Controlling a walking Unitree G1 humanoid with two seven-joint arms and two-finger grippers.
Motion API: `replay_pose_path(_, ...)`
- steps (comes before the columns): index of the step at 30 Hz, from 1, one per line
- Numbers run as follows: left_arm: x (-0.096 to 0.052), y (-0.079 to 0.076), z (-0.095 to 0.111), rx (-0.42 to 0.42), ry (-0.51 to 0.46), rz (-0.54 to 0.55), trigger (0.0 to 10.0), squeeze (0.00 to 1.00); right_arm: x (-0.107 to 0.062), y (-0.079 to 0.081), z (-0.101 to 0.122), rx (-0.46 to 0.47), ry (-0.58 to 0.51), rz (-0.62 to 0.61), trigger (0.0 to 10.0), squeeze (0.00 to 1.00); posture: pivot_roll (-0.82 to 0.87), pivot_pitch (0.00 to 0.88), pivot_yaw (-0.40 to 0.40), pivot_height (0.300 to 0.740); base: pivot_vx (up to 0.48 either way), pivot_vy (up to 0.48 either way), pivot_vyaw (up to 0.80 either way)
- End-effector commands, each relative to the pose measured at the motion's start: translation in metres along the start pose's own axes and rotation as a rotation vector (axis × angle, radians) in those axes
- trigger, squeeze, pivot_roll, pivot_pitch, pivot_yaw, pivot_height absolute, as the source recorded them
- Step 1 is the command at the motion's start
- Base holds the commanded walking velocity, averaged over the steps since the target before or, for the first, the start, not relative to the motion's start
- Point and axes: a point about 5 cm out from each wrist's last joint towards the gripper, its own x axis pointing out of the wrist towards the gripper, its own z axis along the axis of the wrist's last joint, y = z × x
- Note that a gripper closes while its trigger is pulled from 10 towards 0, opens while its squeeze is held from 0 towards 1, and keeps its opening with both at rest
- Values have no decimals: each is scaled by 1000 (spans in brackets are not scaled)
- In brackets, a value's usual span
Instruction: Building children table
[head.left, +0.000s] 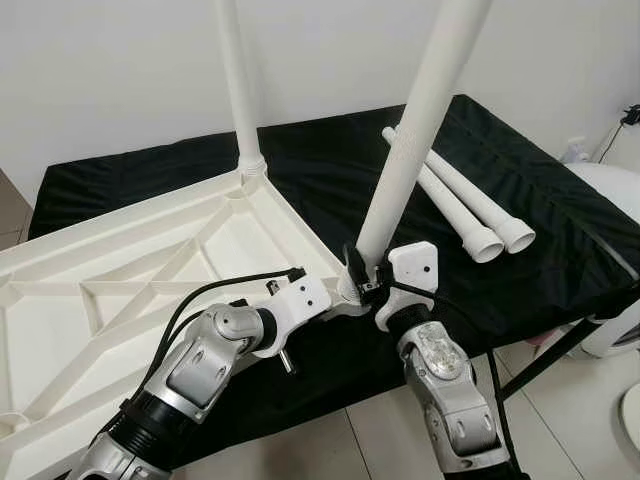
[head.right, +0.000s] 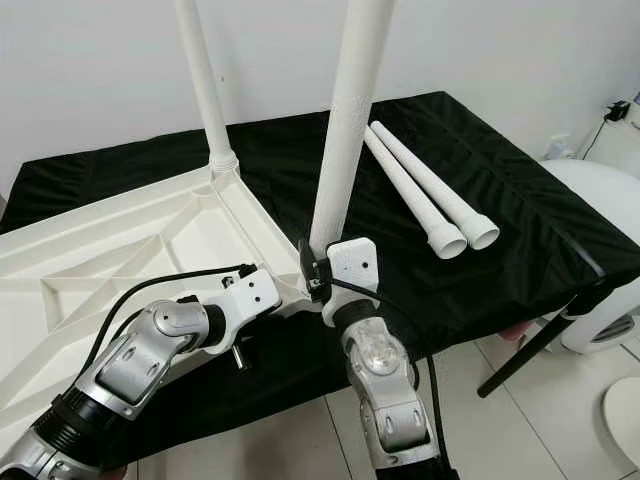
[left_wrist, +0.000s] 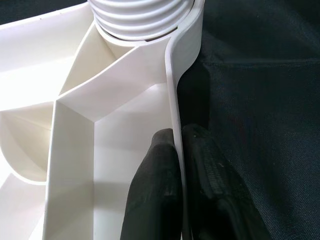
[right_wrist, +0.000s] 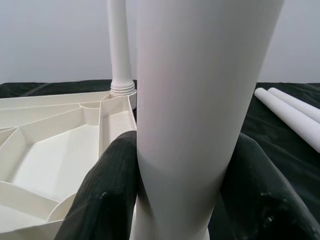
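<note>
While left tool pinches tabletop, right tool clasps leg.

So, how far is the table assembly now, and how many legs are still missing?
Done: one white plastic leg stands in the far corner socket of the upside-down white tabletop. In hand: the right gripper clamps a second leg at the near corner, while the left gripper pinches the tabletop's rim. Left: two loose legs lying on the black cloth.

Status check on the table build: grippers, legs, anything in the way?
Left gripper pinching tabletop rim. Right gripper clamped on near corner leg. Far leg already upright; two spare legs on black cloth, clear.
</note>
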Motion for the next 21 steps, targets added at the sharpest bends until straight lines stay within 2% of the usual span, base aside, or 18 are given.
replay_pose_path(1,-6,6,18,51,-85,67,10000,0,-9,1,-33,10,180,-12,10000,0,-109,108,34,740,0,0,0)
replay_pose_path(3,-6,5,18,52,-86,66,10000,0,-10,-4,-35,6,188,-68,10000,0,-108,104,33,740,0,0,0)
replay_pose_path(9,-6,3,18,53,-86,63,10000,0,-17,-12,-43,-28,191,-90,10000,0,-110,104,30,740,0,0,0)
replay_pose_path(13,-6,3,18,53,-86,63,10000,0,-25,-20,-45,-86,141,-83,10000,0,-109,103,28,740,0,0,0)
replay_pose_path(16,-6,3,18,52,-87,62,10000,0,-28,-24,-50,-99,163,-81,10000,0,-111,103,29,740,0,0,0)
replay_pose_path(21,-6,2,18,52,-87,60,10000,0,-26,-24,-49,-74,187,-49,10000,0,-111,99,28,740,0,0,0)
